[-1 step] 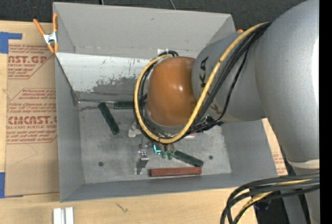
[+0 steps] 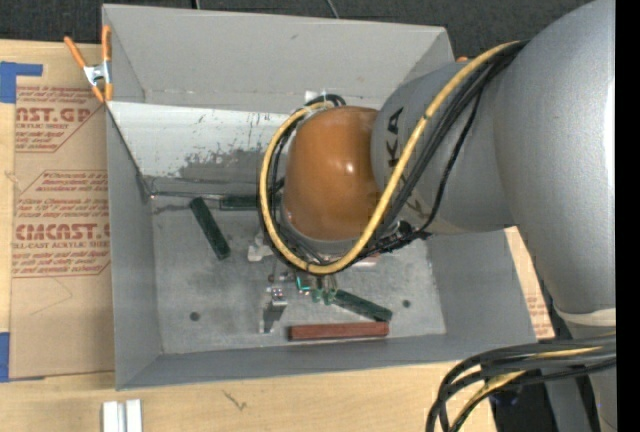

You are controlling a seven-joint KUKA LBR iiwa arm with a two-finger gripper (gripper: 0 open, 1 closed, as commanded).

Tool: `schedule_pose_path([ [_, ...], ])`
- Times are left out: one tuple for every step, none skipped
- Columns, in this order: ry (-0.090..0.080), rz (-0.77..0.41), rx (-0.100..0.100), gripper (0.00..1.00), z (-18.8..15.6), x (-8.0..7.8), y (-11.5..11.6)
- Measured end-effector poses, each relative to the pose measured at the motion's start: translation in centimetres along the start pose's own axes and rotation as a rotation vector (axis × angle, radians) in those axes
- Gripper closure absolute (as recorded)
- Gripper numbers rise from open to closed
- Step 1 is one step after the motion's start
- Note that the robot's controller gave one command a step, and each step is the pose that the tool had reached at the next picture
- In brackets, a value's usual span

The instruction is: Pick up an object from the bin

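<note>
My gripper (image 2: 273,300) pokes out from under the arm's orange dome, low over the front middle of the bin floor. Just right of it lies a small green piece (image 2: 318,293), and a dark green stick (image 2: 362,305) runs on from there to the right. A red-brown flat bar (image 2: 338,330) lies along the front wall, directly below the gripper and apart from it. Nothing shows in the gripper's grasp.
A dark green bar (image 2: 210,227) lies tilted on the left part of the floor. A second dark piece (image 2: 238,203) rests by the back wall. The arm and its dome hide the bin's middle and right.
</note>
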State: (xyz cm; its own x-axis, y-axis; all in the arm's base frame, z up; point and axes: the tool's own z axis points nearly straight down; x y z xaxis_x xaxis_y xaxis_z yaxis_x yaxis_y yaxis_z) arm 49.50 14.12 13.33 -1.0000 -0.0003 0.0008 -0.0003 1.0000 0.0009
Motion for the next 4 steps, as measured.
schedule_pose_path([
  [-0.003,-0.002,-0.001,0.0,2.0,0.8,-4.0],
  [-0.001,-0.143,0.001,0.0,3.7,-1.2,-8.0],
  [-0.021,-0.301,-0.004,0.0,4.6,-0.6,-9.0],
  [-0.007,-0.359,-0.003,0.0,4.2,-1.1,-12.0],
])
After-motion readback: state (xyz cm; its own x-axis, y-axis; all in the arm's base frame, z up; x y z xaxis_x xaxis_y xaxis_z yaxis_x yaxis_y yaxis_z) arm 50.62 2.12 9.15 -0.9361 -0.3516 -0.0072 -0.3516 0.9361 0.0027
